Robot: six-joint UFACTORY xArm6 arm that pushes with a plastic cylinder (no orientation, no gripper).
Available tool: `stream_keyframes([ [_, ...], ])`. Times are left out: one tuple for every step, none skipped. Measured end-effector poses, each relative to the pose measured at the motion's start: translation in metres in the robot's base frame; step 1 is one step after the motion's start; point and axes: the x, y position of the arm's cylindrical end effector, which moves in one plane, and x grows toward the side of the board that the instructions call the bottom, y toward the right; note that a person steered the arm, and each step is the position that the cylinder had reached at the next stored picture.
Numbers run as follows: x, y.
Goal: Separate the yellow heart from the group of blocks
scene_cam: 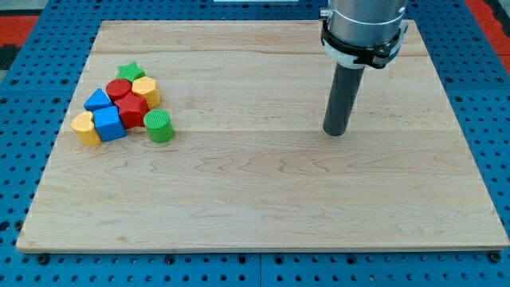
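The yellow heart [84,127] lies at the lower left corner of a tight group of blocks on the view's left side of the wooden board [263,207]. It touches the blue cube [108,123] on its right, and the blue triangle [98,100] sits just above it. The group also holds a red star [132,110], a red cylinder [119,88], a yellow hexagon [147,89], a green star [127,72] and a green cylinder [158,125]. My tip [335,132] rests on the board far to the right of the group, touching no block.
The board lies on a blue perforated table [24,119]. The arm's grey collar [363,28] hangs over the board's top right area.
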Motion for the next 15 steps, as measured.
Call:
stream_keyframes([
  [0.0, 0.0],
  [0.0, -0.007],
  [0.0, -0.007],
  [0.004, -0.007],
  [0.041, -0.008],
  [0.065, -0.039],
  [0.076, -0.092],
  [0.076, -0.168],
  [0.075, -0.249],
  [0.062, -0.33],
  [0.022, -0.401],
  [-0.003, -0.399],
  [-0.003, -0.336],
  [0.011, -0.289],
  [0.025, -0.313],
])
